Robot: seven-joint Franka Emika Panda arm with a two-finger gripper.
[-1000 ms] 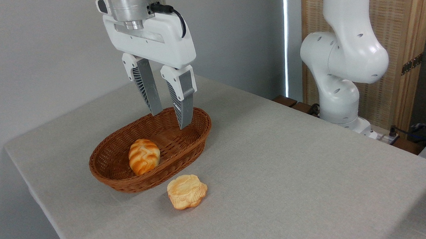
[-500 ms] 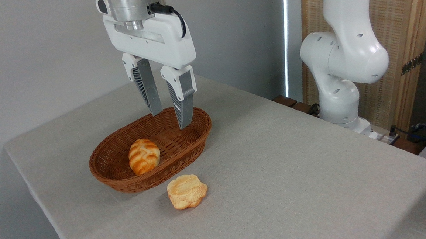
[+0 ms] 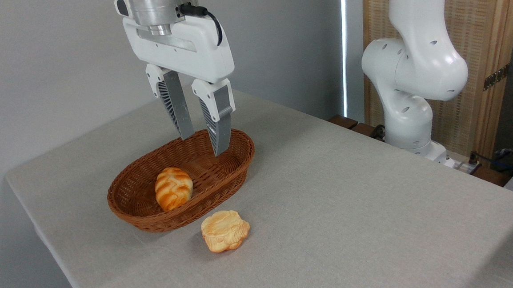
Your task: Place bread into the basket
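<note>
**Gripper spread and empty above the basket, pastry on the table**

The gripper [image 3: 204, 146] hangs over the far end of the wicker basket [image 3: 126, 205], its two ribbed grey fingers [image 3: 218, 130] pointing down with a clear gap between them and nothing held. The fingertips sit above the basket's rim, not touching the weave as far as the view shows.

The flower-edged pastry [image 3: 225, 230] lies flat on the grey tablecloth [image 3: 354, 209], just beside the near rim of the basket and outside it, well below the fingers and apart from them.

Inside the basket, toward its near-left half, a plump striped bun [image 3: 173, 188] rests against the woven floor. The arm's white base [image 3: 409, 121] stands at the far right edge of the table, before a slatted wooden screen [image 3: 481, 36].
</note>
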